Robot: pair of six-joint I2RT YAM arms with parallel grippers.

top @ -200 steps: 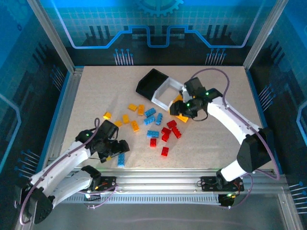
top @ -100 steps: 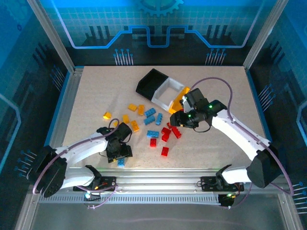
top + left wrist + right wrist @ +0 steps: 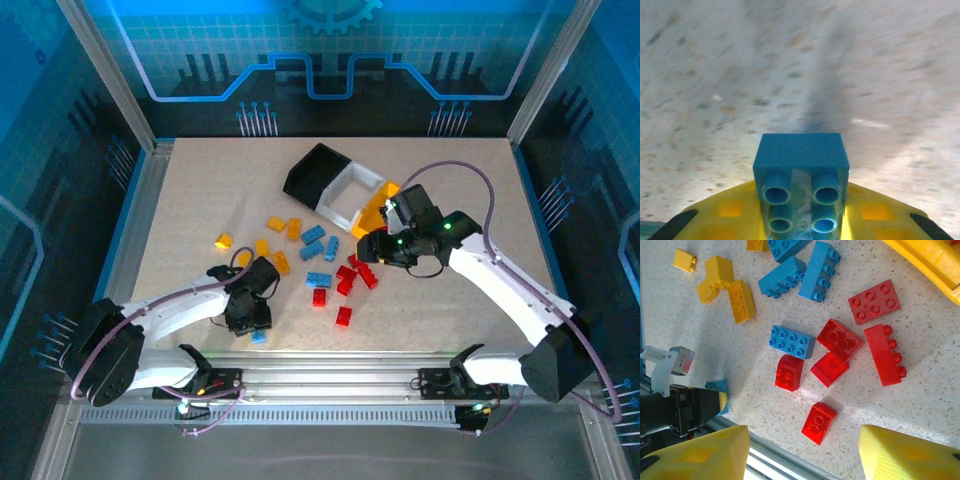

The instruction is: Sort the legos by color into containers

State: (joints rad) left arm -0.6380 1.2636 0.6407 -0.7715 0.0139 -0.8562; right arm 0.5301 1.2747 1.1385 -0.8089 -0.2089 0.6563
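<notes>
Yellow bricks (image 3: pixel 276 224), blue bricks (image 3: pixel 313 235) and red bricks (image 3: pixel 343 316) lie scattered mid-table (image 3: pixel 200 190); beyond them stand the black bin (image 3: pixel 305 172), white bin (image 3: pixel 350 192) and yellow bin (image 3: pixel 375 208), the last partly hidden by my right arm; my left arm stretches low along the front, my left gripper (image 3: pixel 250 315) clamped on one blue brick (image 3: pixel 801 170) near the front edge; my right gripper (image 3: pixel 368 246) hangs spread wide above the red ones.

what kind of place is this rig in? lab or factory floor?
Likely a lab robot test cell, not a factory floor: aluminium frame posts, a blue circuit-print backdrop, and toy legos with small bins on a speckled table.
</notes>
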